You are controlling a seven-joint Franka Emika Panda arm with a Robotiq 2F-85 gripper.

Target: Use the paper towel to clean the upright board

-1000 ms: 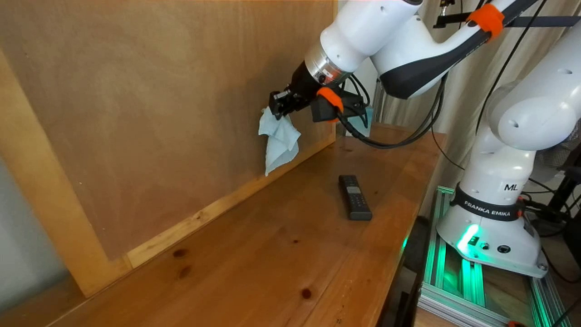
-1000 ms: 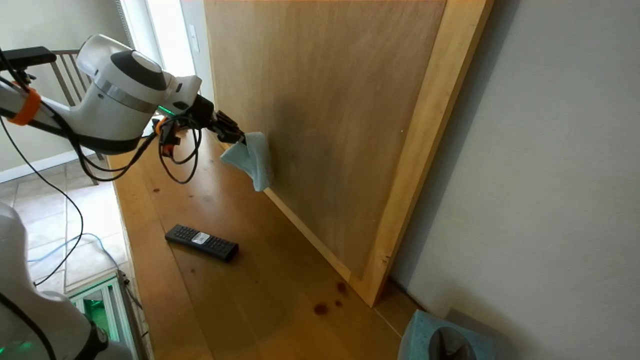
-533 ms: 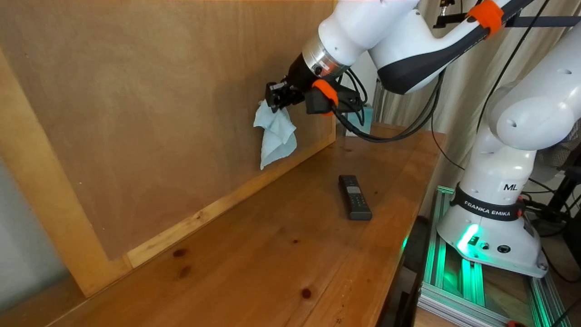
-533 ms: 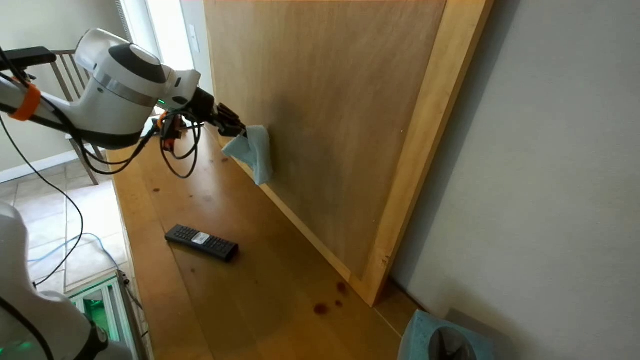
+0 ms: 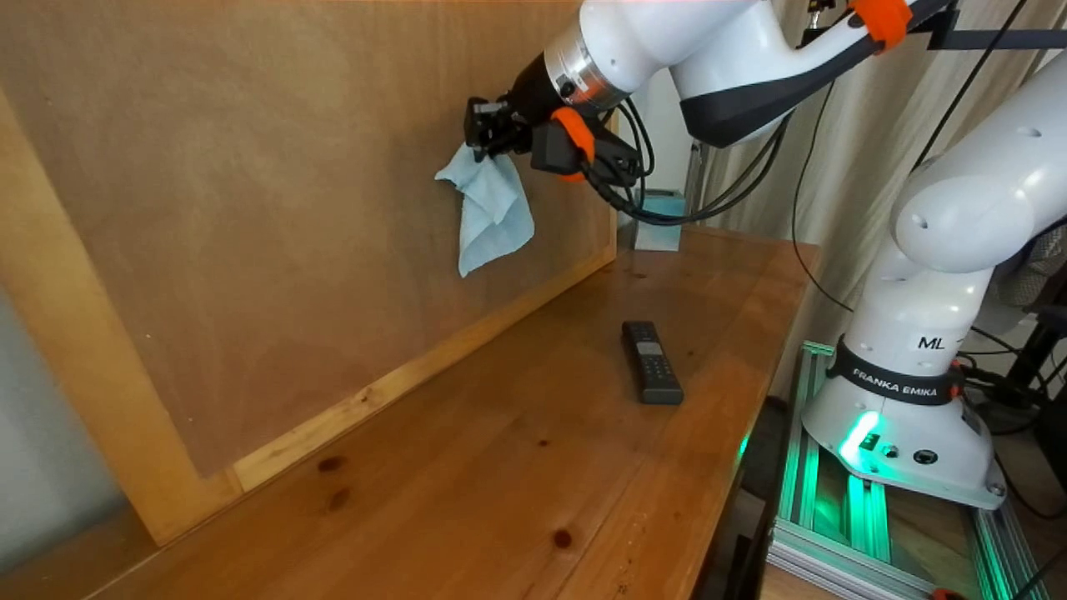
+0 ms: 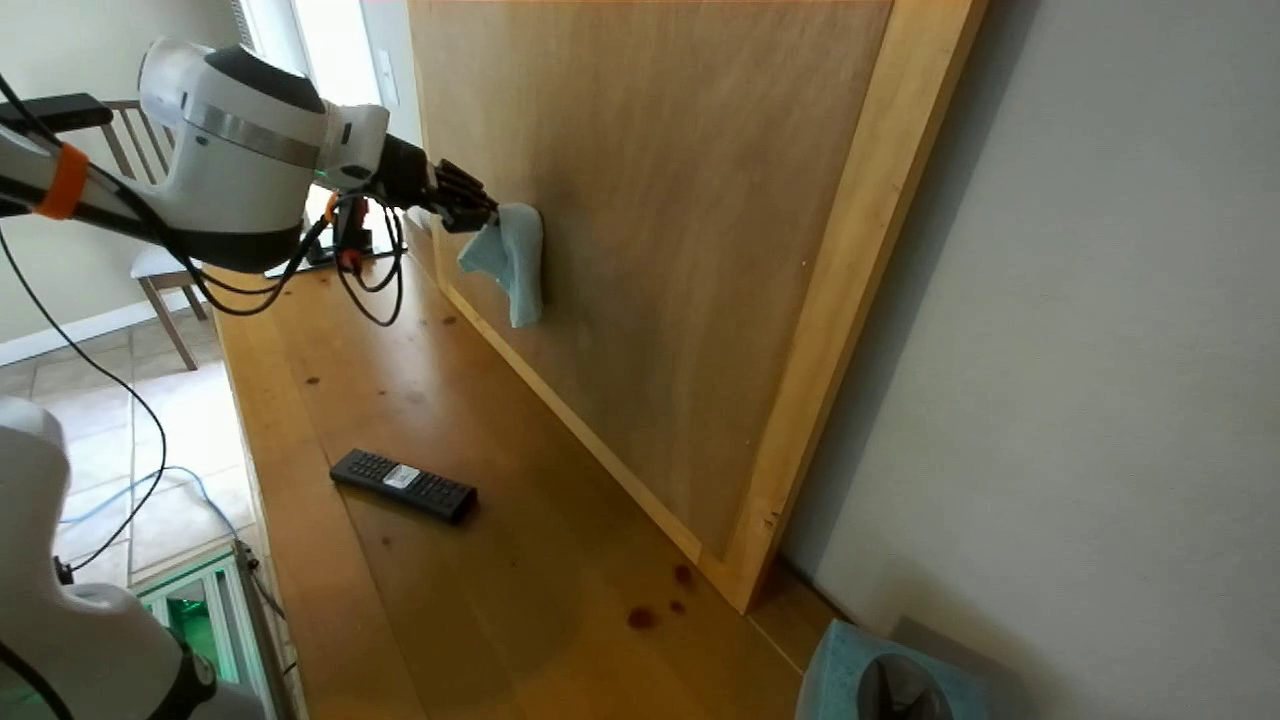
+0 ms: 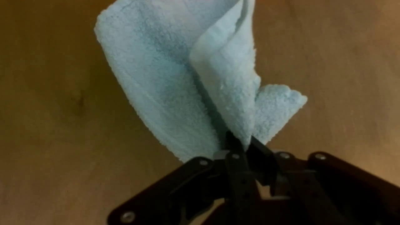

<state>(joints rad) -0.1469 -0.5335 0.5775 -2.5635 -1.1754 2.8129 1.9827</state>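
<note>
Pincer (image 7: 246, 144): mine, clenched on the towel (image 7: 168, 87).
Towel: one, pale blue, hanging from my grip at the upright board (image 5: 275, 208); contact with it I cannot tell.
Lettering (image 5: 894, 382): "ML" above "FRANKA EMIKA" on my base (image 5: 900, 442).
Table (image 5: 467, 475): one black handset (image 5: 653, 363), lying apart from the board; one blue box (image 6: 835, 670) near the board's end.
Arm (image 5: 750, 67): stretched over the table, sloping down toward the board.

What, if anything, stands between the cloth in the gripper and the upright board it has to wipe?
Nothing visible does. The gripper holds the light-blue terry cloth close to the upright wooden board, though whether they touch is unclear. The black remote control lies on the tabletop below, out of the way.
</note>
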